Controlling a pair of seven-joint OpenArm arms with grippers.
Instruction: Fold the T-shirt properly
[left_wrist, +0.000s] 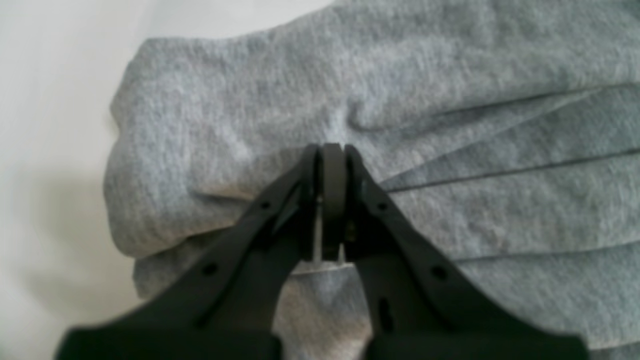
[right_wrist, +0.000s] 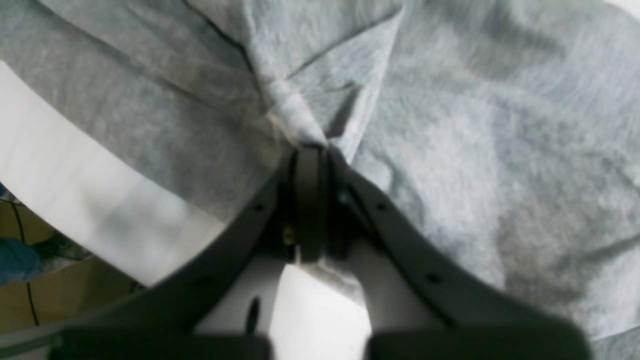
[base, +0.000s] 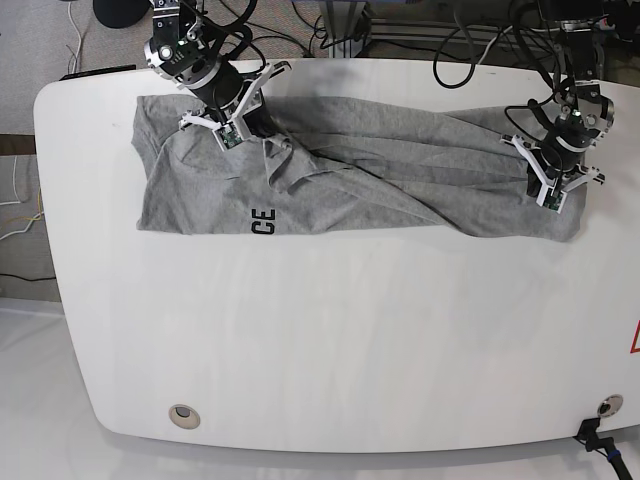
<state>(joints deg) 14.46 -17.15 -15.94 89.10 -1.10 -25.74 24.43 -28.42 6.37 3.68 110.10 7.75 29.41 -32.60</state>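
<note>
The heather-grey T-shirt (base: 400, 170) lies wrinkled across the far half of the white table, with dark letters (base: 264, 222) on its near-left part. My right gripper (base: 258, 138) is at the shirt's far-left area. In the right wrist view it (right_wrist: 311, 147) is shut on a bunched fold of the T-shirt (right_wrist: 500, 150). My left gripper (base: 553, 203) is at the shirt's right end. In the left wrist view it (left_wrist: 332, 148) is shut, and the T-shirt (left_wrist: 450, 75) puckers at its tips.
The white table (base: 320, 340) stretches toward the front, with a round fitting (base: 183, 415) near its front-left corner. Cables (base: 400, 30) lie beyond the far edge. The right wrist view shows the table's edge (right_wrist: 75, 200) and the floor beyond it.
</note>
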